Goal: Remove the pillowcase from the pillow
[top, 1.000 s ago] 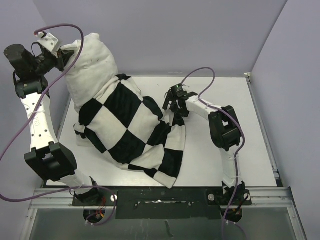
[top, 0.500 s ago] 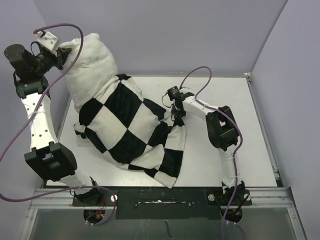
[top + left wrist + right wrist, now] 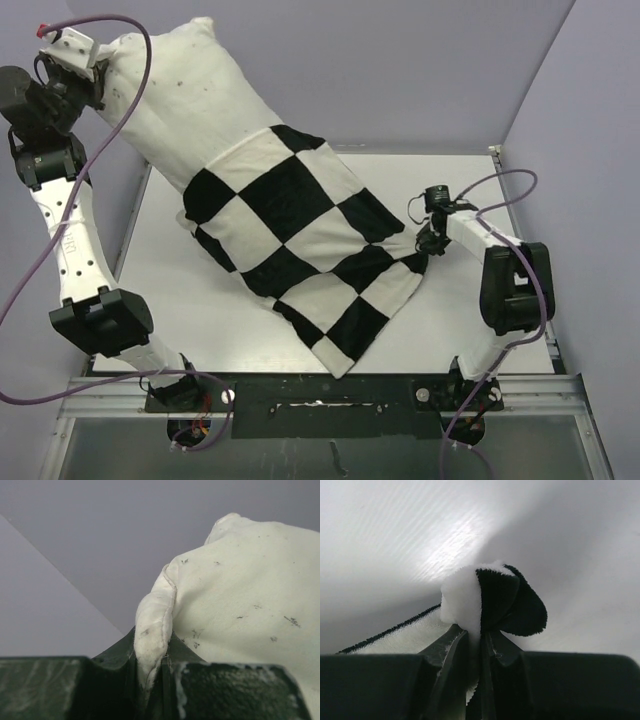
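The off-white pillow [image 3: 185,95] hangs lifted at the back left, its upper half bare. My left gripper [image 3: 95,72] is shut on the pillow's top corner [image 3: 155,630], the seam pinched between its jaws. The black-and-white checkered pillowcase [image 3: 300,235] still covers the pillow's lower half and stretches diagonally down to the table. My right gripper [image 3: 428,240] is shut on the pillowcase's right edge, a bunched fold of the pillowcase [image 3: 490,600] sticking out beyond its jaws.
The white table [image 3: 180,290] is bounded by grey-violet walls at the back and both sides. The pillowcase's lower corner [image 3: 340,365] lies near the front edge. A purple cable [image 3: 130,60] loops over the left arm.
My right gripper has shut on the pillowcase edge and drawn it rightward. My left gripper has lifted the pillow higher, so the cover is stretched out and more of the pillow is bare.
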`<state>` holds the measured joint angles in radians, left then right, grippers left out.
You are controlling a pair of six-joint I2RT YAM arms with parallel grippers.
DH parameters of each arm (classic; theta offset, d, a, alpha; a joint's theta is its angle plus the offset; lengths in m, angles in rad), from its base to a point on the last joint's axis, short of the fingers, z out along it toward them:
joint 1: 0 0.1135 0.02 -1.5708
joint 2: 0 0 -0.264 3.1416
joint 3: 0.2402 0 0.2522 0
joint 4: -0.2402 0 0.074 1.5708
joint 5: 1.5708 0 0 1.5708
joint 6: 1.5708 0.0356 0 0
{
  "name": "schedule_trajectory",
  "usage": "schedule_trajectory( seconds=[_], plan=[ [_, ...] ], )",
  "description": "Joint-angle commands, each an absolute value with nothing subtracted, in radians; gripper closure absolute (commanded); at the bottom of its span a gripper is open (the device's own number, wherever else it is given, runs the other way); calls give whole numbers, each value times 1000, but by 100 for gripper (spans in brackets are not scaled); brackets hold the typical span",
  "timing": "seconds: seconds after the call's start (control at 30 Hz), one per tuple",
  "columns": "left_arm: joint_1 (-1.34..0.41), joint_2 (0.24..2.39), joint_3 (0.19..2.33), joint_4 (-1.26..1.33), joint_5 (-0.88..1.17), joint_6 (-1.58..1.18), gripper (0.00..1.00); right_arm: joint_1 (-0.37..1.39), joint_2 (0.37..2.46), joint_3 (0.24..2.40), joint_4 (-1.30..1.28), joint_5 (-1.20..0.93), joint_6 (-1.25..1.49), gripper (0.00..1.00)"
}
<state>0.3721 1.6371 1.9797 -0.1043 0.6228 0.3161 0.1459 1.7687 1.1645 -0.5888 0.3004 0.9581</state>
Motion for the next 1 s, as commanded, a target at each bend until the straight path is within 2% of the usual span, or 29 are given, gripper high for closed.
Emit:
schedule_trajectory(
  seconds=[0.0, 0.47, 0.6, 0.67, 0.8, 0.87, 0.97],
  plan=[
    [489, 1646, 2105, 87, 436, 353, 100, 17, 1669, 1052, -673, 412, 1026, 100],
    [626, 1679, 2102, 119, 368, 351, 100, -225, 1508, 919, -676, 436, 998, 100],
    [606, 1640, 2051, 62, 459, 250, 100, -215, 1540, 933, -586, 358, 878, 100],
    [532, 1577, 1955, -1, 547, 264, 100, -151, 1544, 950, -510, 320, 805, 89],
    [311, 1442, 1715, -46, 562, 393, 100, 55, 1497, 968, -393, 380, 670, 47],
    [221, 1409, 1660, -62, 531, 433, 100, 132, 1454, 956, -359, 400, 629, 35],
    [146, 1410, 1652, -78, 463, 473, 100, 266, 1365, 925, -337, 463, 571, 24]
  ],
)
